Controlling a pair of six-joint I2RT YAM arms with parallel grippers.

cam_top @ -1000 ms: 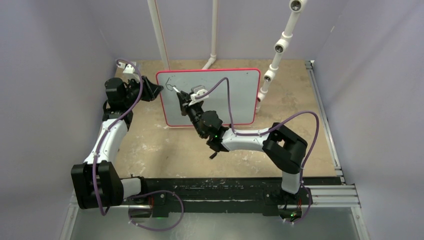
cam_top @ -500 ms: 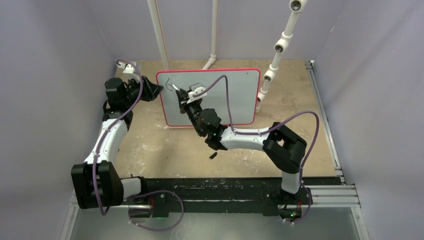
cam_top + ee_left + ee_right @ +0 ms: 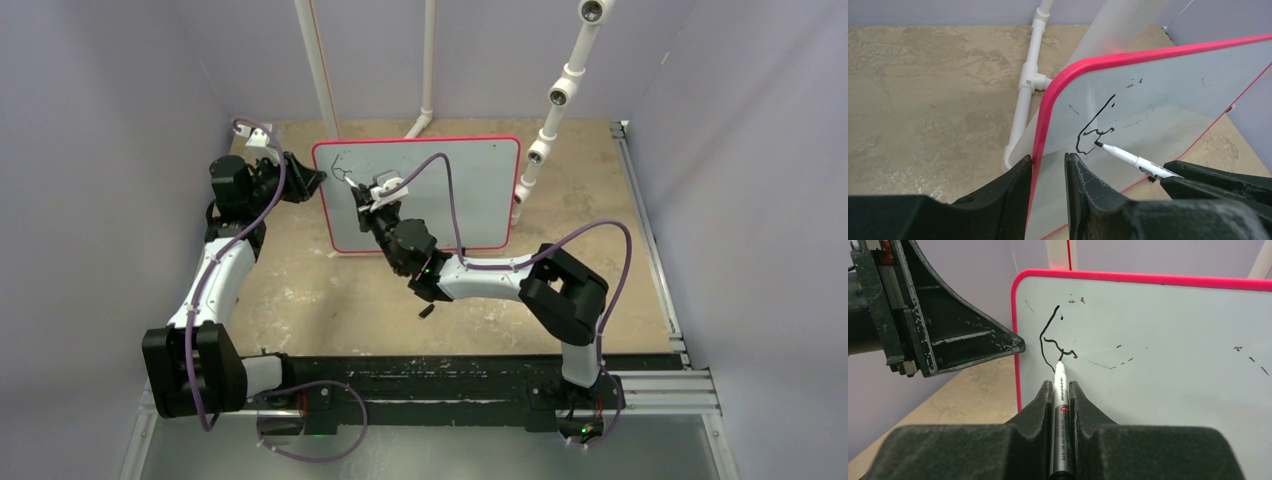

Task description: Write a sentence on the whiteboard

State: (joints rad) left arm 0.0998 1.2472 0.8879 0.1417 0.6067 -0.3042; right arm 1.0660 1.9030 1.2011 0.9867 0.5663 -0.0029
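black scribble (image 3: 345, 176) is too tiny to read from above, and the whiteboard (image 3: 1173, 390) gets cut off in both wrist views

I'm looking into a robotics lab test cell, not a lived-in room: plain pale-violet panels (image 3: 100, 150) box in a scuffed tan tabletop (image 3: 320, 300). An aluminium rail (image 3: 660, 385) runs along the near edge beside the bolted-down robot arms (image 3: 225, 265), and white plastic pipes (image 3: 556, 95) with fittings stand at the back.
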